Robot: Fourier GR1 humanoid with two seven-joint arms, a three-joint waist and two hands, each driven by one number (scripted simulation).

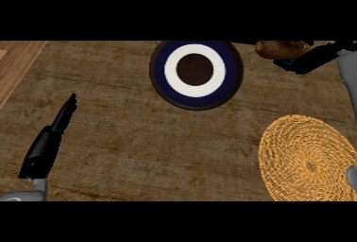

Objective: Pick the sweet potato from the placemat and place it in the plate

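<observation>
Right robot hand [307, 59] up at top right of view, just right of the plate [233, 71] and above the placemat [307, 160]. Fingers curled round the sweet potato [275, 48], gripping it. Potato off the placemat, held clear of the bench [118, 142], just beyond the plate's right rim, not over its centre. Only the brown left end of the potato visible; rest hidden behind the black fingers. Right grey forearm running down the right edge of view, right of the plate.

Plate: dark blue rim, white ring, dark brown centre. Sitting flat on the bench near top centre. Nothing in it.

Placemat: round, woven, orange-yellow, below and right of the plate, well apart from it, cut by the right edge of view. Nothing on it. Small grey part overlapping its lower right edge, cannot tell what.

Left robot hand [59, 120] far left of the plate and lower, fingers straight and pointing up, open, holding nothing, resting. Grey forearm end below it at the lower left corner.

Bench surface mottled brown; lighter wood strip at far left, left of the plate.
</observation>
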